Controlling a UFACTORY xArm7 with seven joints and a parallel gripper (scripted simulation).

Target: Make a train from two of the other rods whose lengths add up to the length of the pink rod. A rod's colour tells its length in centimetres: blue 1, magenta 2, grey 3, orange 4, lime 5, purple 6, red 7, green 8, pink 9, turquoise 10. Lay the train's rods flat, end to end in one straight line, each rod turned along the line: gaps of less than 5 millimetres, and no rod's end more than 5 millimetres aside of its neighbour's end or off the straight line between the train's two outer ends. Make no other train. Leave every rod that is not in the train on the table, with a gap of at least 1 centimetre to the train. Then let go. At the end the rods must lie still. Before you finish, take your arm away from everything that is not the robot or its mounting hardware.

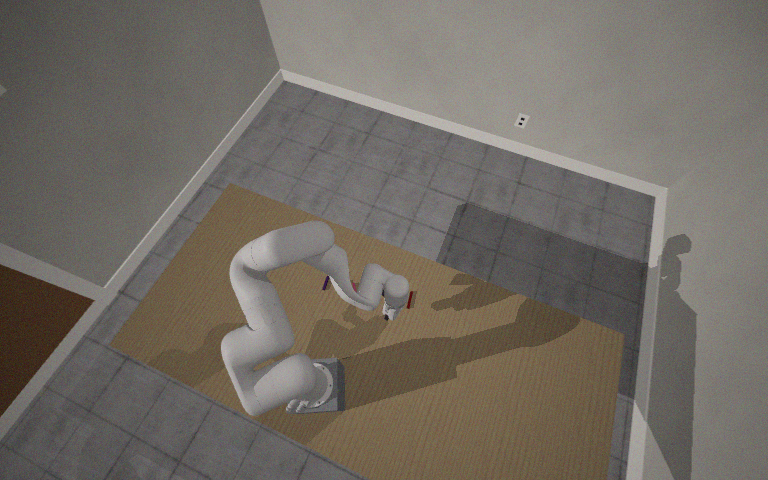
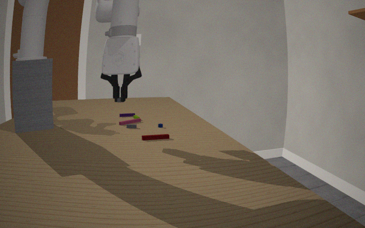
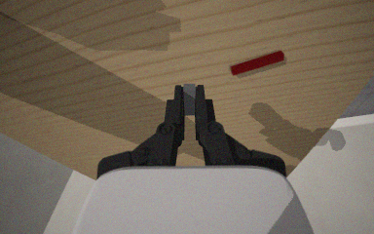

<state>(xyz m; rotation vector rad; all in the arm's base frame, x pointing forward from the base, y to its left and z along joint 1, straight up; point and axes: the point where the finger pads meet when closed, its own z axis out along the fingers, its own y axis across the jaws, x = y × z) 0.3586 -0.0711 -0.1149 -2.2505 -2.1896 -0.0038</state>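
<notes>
My gripper (image 2: 120, 99) is shut on a small grey rod (image 3: 189, 93) and holds it above the wooden table, to the left of the rod group; it also shows in the wrist view (image 3: 189, 97). On the table lie a purple rod (image 2: 127, 114), a lime rod (image 2: 136, 117), the pink rod (image 2: 129, 121), another grey rod (image 2: 131, 126), a blue cube (image 2: 160, 125) and a red rod (image 2: 155, 137). The red rod also shows in the wrist view (image 3: 257, 62), ahead and to the right of the fingers. In the overhead view the gripper (image 1: 386, 316) hangs close to the red rod (image 1: 409, 300).
The arm's grey base block (image 2: 32, 95) stands at the table's left. The table's right edge (image 2: 215, 128) drops to a tiled floor. The arm hides part of the rod group in the overhead view.
</notes>
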